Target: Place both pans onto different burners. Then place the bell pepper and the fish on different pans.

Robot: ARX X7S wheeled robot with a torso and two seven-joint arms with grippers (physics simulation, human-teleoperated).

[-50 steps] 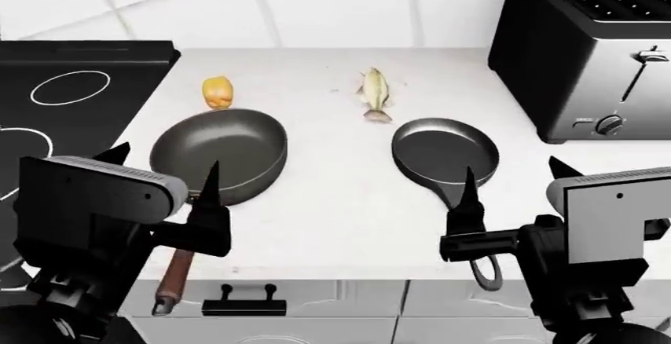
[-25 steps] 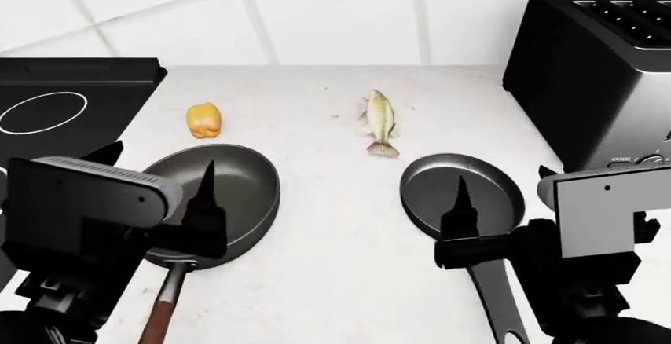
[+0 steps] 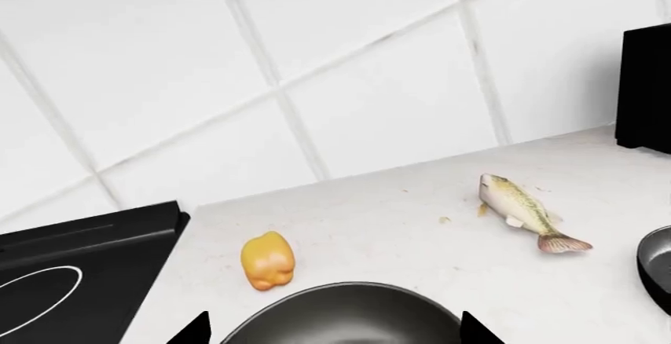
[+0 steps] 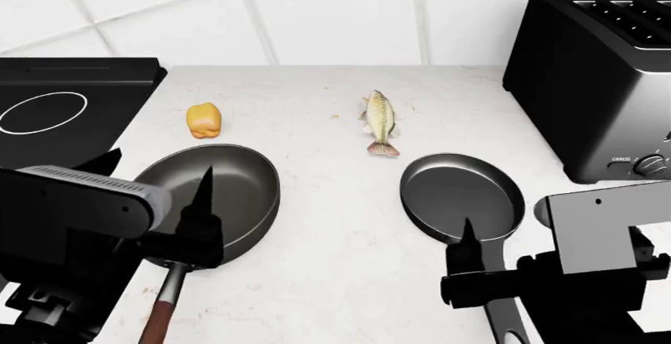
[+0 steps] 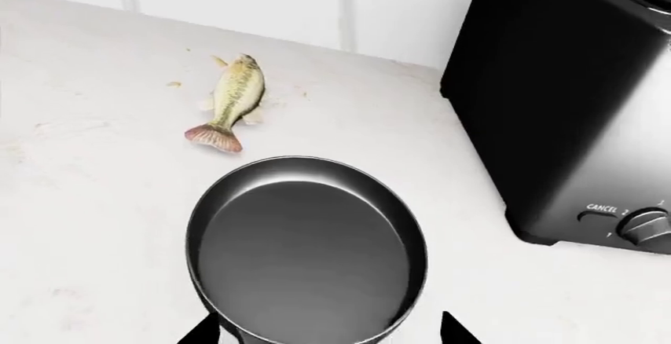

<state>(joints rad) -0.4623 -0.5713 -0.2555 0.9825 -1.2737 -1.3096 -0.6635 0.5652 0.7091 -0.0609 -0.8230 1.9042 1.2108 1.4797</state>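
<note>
The larger pan [image 4: 220, 191] with its reddish-brown wooden handle [image 4: 159, 316] lies on the counter at the left. The smaller pan [image 4: 461, 195] with its grey handle lies at the right. The yellow-orange bell pepper [image 4: 204, 119] sits behind the larger pan, and the fish [image 4: 379, 120] lies behind and between the pans. My left gripper [image 4: 157, 175] is open over the near rim of the larger pan [image 3: 346, 316]. My right gripper [image 4: 504, 230] is open over the near rim of the smaller pan [image 5: 304, 250]. Both pans are empty. One burner circle [image 4: 42, 112] shows on the black cooktop.
A black toaster [image 4: 608, 77] stands at the back right, close to the smaller pan. The cooktop [image 4: 105, 85] lies at the far left, partly hidden behind my left arm. A white tiled wall backs the counter.
The head view came closer to the counter a second ago and then held. Since half a second ago both grippers have drawn back and down towards the pans' handle ends, the right one more.
</note>
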